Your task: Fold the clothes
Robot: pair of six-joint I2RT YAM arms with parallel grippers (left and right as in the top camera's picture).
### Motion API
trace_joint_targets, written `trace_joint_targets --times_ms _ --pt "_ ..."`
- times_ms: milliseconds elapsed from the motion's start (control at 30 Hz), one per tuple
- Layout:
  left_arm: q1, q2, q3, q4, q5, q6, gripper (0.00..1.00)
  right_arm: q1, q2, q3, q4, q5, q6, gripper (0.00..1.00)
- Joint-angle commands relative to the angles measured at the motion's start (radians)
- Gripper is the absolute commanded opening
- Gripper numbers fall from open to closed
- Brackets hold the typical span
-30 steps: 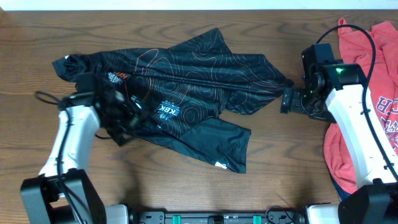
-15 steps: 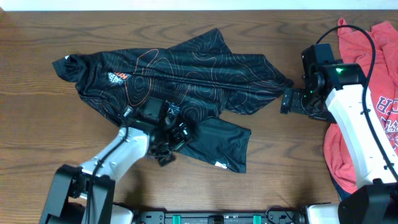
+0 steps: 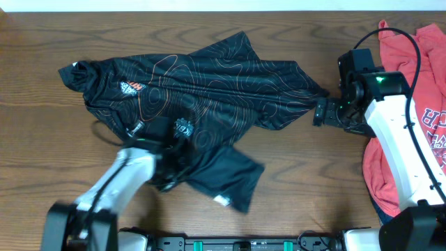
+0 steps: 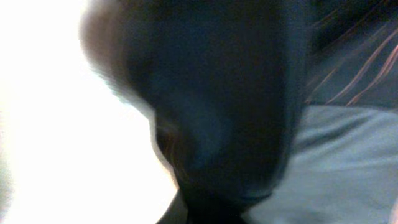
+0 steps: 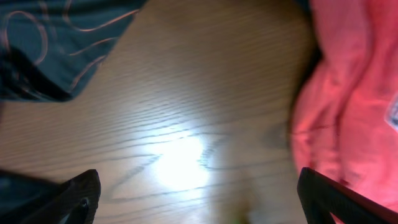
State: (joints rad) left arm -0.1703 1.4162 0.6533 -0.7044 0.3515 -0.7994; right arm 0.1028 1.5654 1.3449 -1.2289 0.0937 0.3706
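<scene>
The black jersey (image 3: 223, 84) with thin orange contour lines lies crumpled across the table's middle and left. My left gripper (image 3: 169, 174) sits at its lower flap, shut on a bunch of the dark cloth. In the left wrist view that blurred black fabric (image 4: 236, 112) fills the middle of the frame and narrows into the gripper (image 4: 205, 214). My right gripper (image 3: 319, 112) stands open just off the jersey's right tip. In the right wrist view its fingertips (image 5: 84, 190) stand wide apart over bare wood, with a jersey corner (image 5: 56, 43) at the upper left.
A red T-shirt (image 3: 418, 104) with lettering is heaped at the table's right edge under the right arm, and shows close on the right in the right wrist view (image 5: 354, 106). Wooden table (image 3: 313, 181) shows in front of the jersey.
My left arm swung from the jersey's left side to its lower flap and shut on it. The flap has been pulled left and toward the front edge. The right arm stayed still.
</scene>
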Motion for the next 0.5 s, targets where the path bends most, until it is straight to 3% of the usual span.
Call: trace_joint_targets --times_ms 0,100,200,300,467 --pt "0.171 -0.112 0.017 -0.081 -0.040 0.204 0.06 -0.010 0.034 -0.052 0.041 -0.129 -0.013 0.99" --pt "0.360 -0.206 0.017 -0.125 -0.039 0.251 0.06 -0.010 0.048 -0.135 0.123 -0.233 -0.013 0.98" --pt "0.465 -0.258 0.017 -0.134 -0.027 0.262 0.06 -0.010 0.051 -0.234 0.231 -0.310 -0.012 0.91" --pt "0.497 -0.272 0.017 -0.149 -0.013 0.286 0.06 -0.011 0.051 -0.322 0.372 -0.309 0.003 0.79" --pt "0.497 -0.264 0.016 -0.181 -0.034 0.310 0.06 -0.010 0.053 -0.452 0.649 -0.293 0.029 0.75"
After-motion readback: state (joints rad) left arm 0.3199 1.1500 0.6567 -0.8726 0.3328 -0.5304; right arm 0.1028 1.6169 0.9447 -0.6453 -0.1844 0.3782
